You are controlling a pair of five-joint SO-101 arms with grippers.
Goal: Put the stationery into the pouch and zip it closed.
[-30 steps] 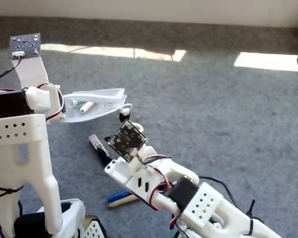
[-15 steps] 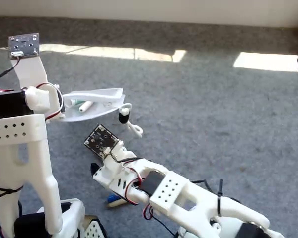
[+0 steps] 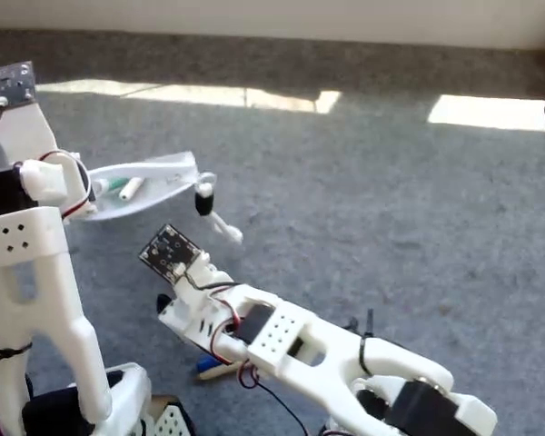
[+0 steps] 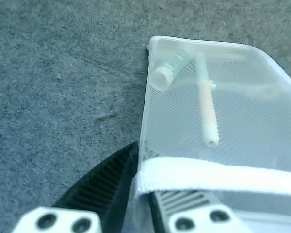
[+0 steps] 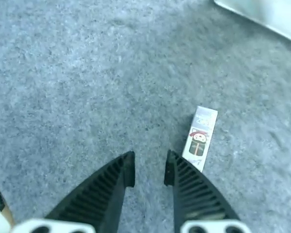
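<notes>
A white mesh pouch (image 3: 143,184) hangs above the grey carpet at the left, with my left gripper (image 4: 141,182) shut on its white edge band (image 4: 218,174). Through the mesh I see a green-and-white tube (image 4: 167,72) and a white pen (image 4: 206,107). The pouch's black zip pull (image 3: 203,202) dangles with a white cord (image 3: 223,227). My right gripper (image 5: 149,170) hovers low over the carpet, narrowly open with nothing between its fingers. A small printed eraser (image 5: 200,138) lies just beside one fingertip. A blue pen and a wooden pencil (image 3: 216,365) lie under the right arm's wrist.
Grey carpet (image 3: 391,209) stretches open to the right and back, with sunlit patches (image 3: 486,113) near the far wall. The left arm's white body (image 3: 36,272) stands at the near left. A pouch corner (image 5: 266,14) shows in the right wrist view.
My right arm has swung left and lowered, its wrist now covering the eraser in the high view. The left arm has shifted the pouch a little to the left.
</notes>
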